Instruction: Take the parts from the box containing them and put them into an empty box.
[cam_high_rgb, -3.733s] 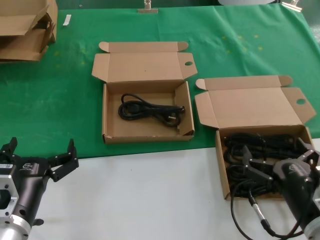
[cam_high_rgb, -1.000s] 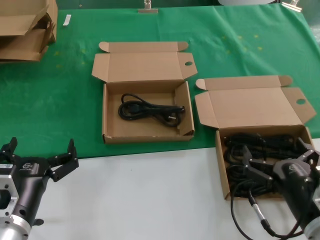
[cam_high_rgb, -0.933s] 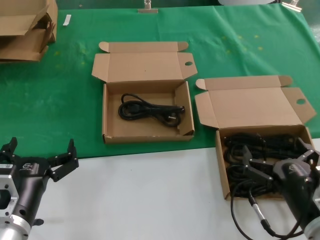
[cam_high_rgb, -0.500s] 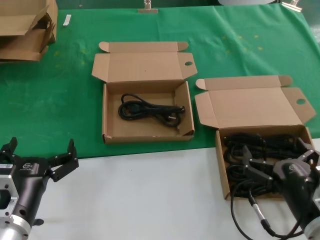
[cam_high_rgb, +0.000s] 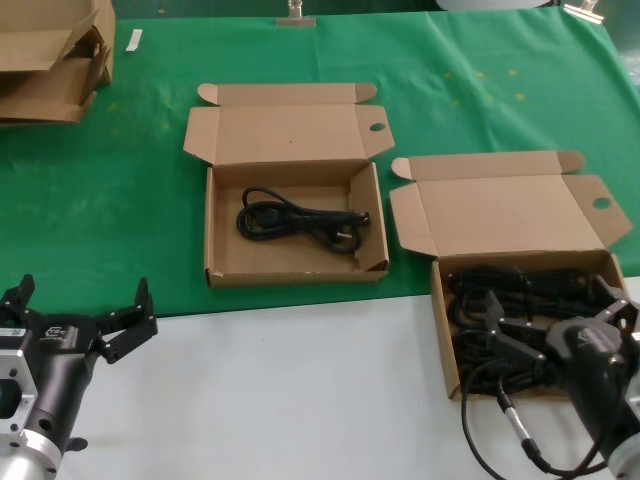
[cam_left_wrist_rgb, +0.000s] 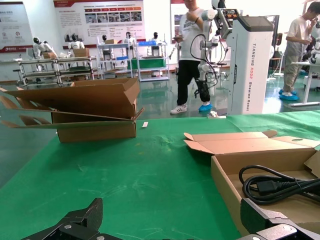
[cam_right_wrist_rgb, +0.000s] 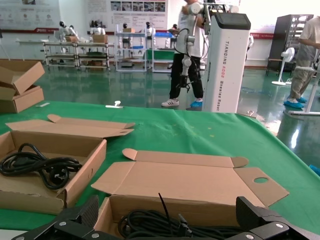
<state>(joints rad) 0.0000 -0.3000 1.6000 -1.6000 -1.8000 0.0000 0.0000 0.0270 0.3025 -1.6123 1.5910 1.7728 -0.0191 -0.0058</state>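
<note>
Head view: right box (cam_high_rgb: 445, 335) at the bench's (cam_high_rgb: 300, 390) white front edge, full of cords (cam_high_rgb: 520, 290); right gripper (cam_high_rgb: 545, 325) spread just above them. Middle box (cam_high_rgb: 215, 230) on green cloth holds one cord (cam_high_rgb: 300, 222). Left gripper (cam_high_rgb: 80, 315) spread, idle, front left.
Left wrist view: single cord (cam_left_wrist_rgb: 277, 186) in box (cam_left_wrist_rgb: 225, 180).
Right wrist view: cords (cam_right_wrist_rgb: 165, 225) below the fingers (cam_right_wrist_rgb: 75, 217).

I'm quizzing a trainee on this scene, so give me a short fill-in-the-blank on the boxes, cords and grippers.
1. The box on the green cloth holds ____ power cord.
2. The right gripper hangs over the box that holds ____ cords.
3. The left gripper, jaws ____, sits over the white surface.

Missing words: one; several; open
</note>
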